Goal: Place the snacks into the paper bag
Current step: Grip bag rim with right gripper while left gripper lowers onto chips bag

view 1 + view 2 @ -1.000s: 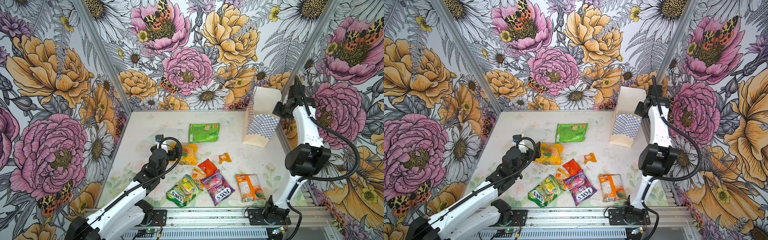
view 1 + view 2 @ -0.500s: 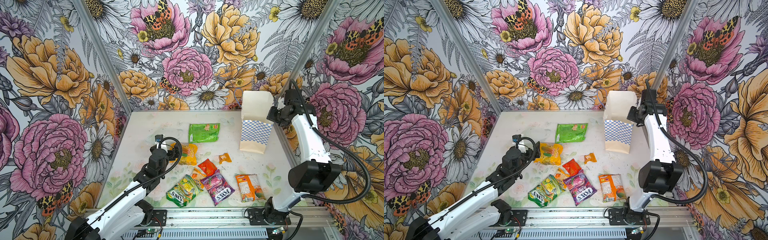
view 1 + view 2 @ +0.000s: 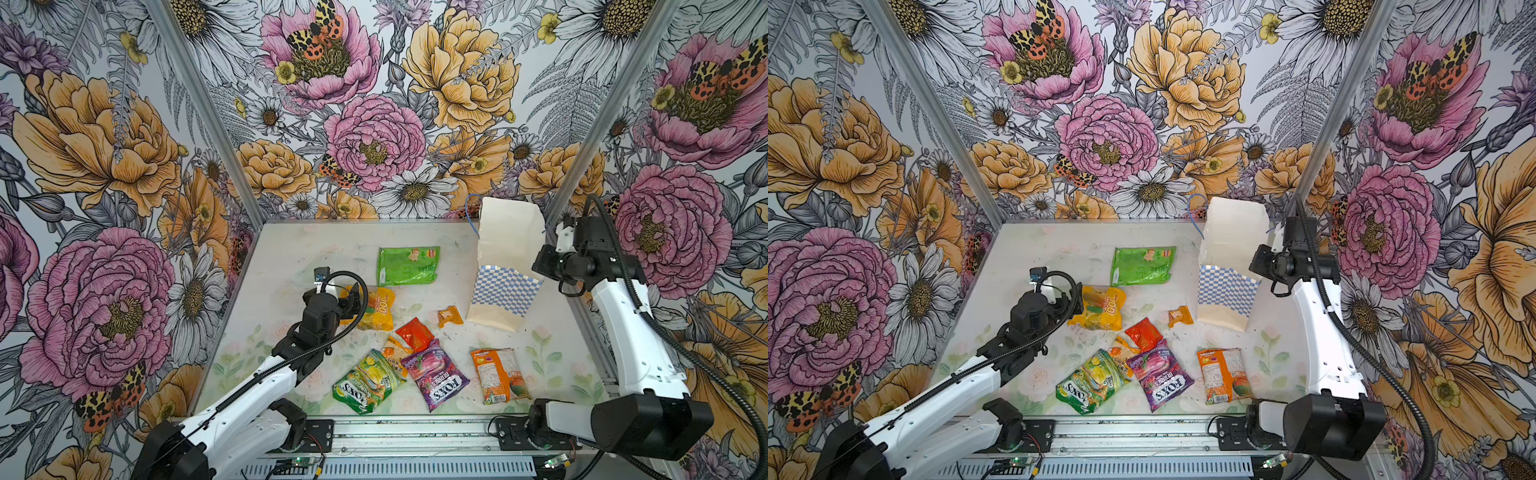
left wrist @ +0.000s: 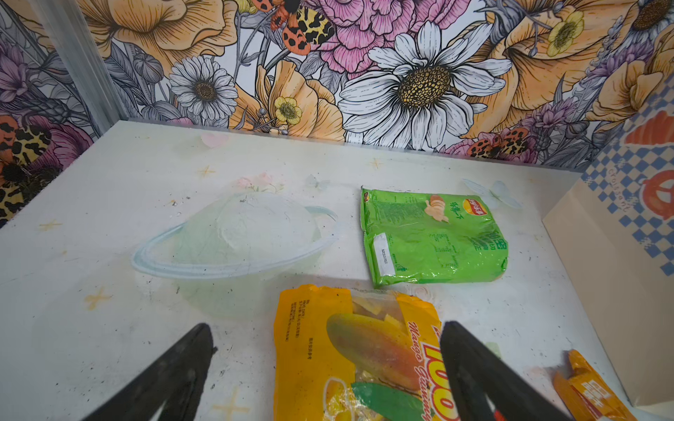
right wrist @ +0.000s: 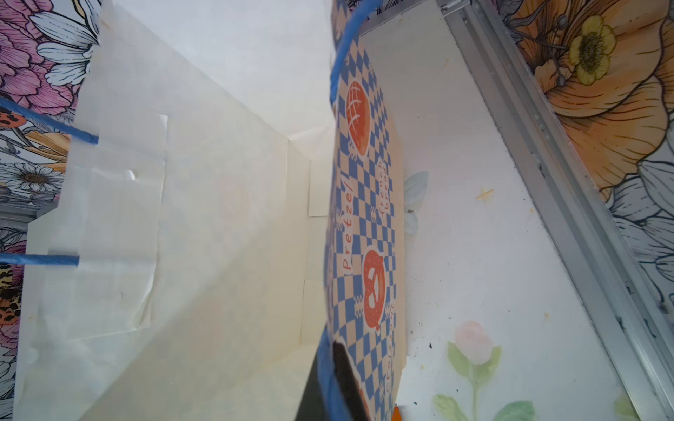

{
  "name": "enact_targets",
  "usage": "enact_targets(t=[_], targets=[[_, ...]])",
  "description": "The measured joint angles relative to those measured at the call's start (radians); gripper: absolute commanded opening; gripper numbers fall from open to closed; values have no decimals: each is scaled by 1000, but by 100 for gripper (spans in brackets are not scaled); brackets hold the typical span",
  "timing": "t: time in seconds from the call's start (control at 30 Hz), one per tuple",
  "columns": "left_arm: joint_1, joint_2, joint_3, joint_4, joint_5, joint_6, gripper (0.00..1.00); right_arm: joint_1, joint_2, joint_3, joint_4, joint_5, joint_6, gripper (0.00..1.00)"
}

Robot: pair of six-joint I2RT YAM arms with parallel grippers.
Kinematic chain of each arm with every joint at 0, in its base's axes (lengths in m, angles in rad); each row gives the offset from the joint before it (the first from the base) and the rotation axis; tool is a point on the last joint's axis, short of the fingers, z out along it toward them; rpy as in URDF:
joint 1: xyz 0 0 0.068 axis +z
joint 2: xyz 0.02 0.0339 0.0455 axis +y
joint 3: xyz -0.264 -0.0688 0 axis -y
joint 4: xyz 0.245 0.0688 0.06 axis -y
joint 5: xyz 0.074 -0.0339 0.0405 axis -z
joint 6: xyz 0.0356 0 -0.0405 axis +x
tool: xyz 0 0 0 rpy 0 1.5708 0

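Observation:
The paper bag stands at the back right, white on top with a blue checkered band. My right gripper is shut on its rim and blue handle cord; the right wrist view looks down into its empty inside. My left gripper is open high above the table, with a yellow mango packet below and ahead of it. The other snacks lie flat on the table: a green packet, a red one, green FOX'S, purple FOX'S.
An orange packet lies front right and a small orange sachet sits just left of the bag's base. Flowered walls and metal posts close the table on three sides. The arm bases stand on the front rail.
The right gripper has drawn the bag a little leftward and toward the front, away from the back right corner, and its arm has drawn back. The left arm has not moved.

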Motion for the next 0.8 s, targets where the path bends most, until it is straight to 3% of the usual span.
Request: enact_targets(t=[0.13, 0.3, 0.47, 0.63, 0.8], targets=[[0, 86, 85, -38, 29, -51, 99, 11, -57, -43, 10, -16, 18, 0], [0, 245, 357, -204, 82, -150, 99, 18, -116, -85, 36, -35, 33, 0], [37, 476, 674, -357, 168, -213, 99, 18, -164, -135, 66, -45, 48, 0], [111, 744, 883, -515, 243, -242, 98, 18, -169, -156, 94, -60, 59, 0], [104, 991, 1078, -667, 292, -255, 98, 19, -176, -185, 116, -68, 61, 0]])
